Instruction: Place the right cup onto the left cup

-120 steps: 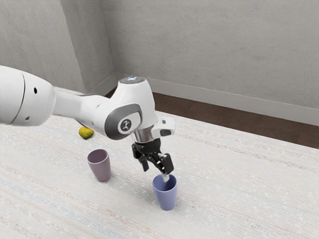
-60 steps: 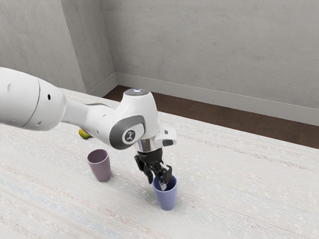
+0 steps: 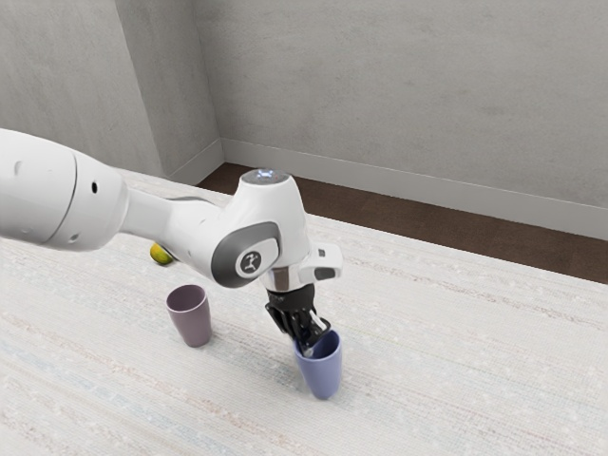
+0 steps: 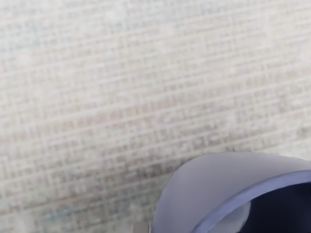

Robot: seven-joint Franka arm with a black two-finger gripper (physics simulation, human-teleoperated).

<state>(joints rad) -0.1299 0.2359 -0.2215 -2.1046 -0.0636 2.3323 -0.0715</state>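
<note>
Pale streaked table (image 3: 456,361); pincer (image 3: 306,350) closed on the blue cup (image 3: 324,378), at its rim

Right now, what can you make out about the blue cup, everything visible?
The blue cup is smooth, plain and slightly glossy, perhaps plastic or ceramic, wider at the mouth than the base, with no handle in sight. It is mouth-up and roughly upright, its base at the table, toward the exterior view's right from the mauve cup. The tool reaches into its mouth; whether it grips the wall is unclear.
</note>
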